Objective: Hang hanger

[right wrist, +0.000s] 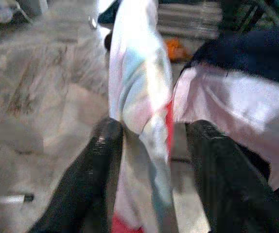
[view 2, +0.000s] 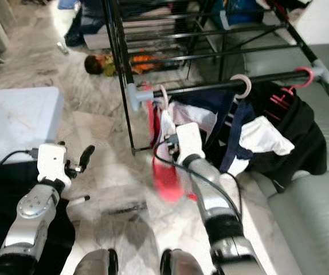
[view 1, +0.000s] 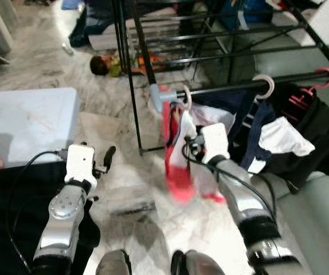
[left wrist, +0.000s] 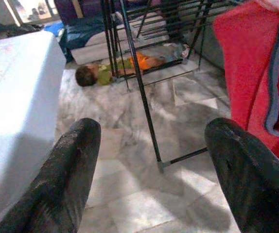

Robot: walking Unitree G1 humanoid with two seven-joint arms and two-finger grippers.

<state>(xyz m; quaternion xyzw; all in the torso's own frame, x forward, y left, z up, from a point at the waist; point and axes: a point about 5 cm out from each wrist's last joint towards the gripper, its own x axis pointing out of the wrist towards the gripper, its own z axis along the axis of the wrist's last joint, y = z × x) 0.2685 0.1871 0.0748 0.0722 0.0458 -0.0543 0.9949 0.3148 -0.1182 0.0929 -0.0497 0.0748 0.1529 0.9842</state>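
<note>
Right wrist view: the right gripper fingers stand apart around the white-and-red garment. Its hanger hook rests on the rack rail above the fingers. Hanging appears done; next, withdraw. Left gripper open, empty.

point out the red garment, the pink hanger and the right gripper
red garment point(view 1: 177, 182), left eye view, lower part of the cloth
pink hanger point(view 1: 326, 73), left eye view, hook over the rail
right gripper point(right wrist: 154, 145), right wrist view, between the fingertips
</note>
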